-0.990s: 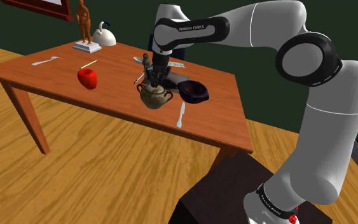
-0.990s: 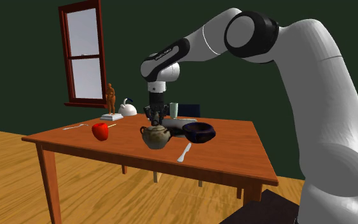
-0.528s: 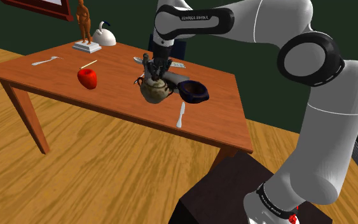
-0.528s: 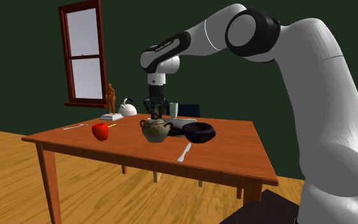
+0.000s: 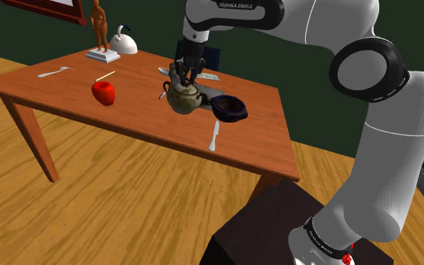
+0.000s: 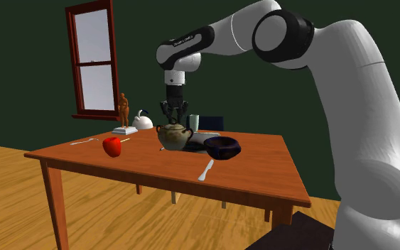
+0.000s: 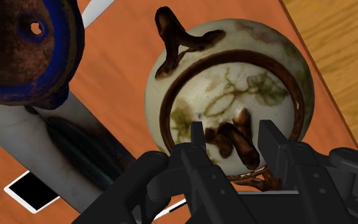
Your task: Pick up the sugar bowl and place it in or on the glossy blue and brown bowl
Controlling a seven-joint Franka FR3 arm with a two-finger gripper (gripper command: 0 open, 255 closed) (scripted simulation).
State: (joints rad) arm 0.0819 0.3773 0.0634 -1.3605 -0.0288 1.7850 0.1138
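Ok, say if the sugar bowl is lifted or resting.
Lifted: the gripper clasps the sugar bowl by its knob, clear above the table.

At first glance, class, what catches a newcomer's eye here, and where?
The white arm arches over the wooden table, its black pincer clasping the mottled sugar bowl by its knob. A blue and brown bowl sits beside it; a red apple lies nearer the window.

Sugar bowl (image 5: 185, 98) aloft near blue bowl (image 5: 229, 107)

Both exterior views share the table (image 5: 59, 89).
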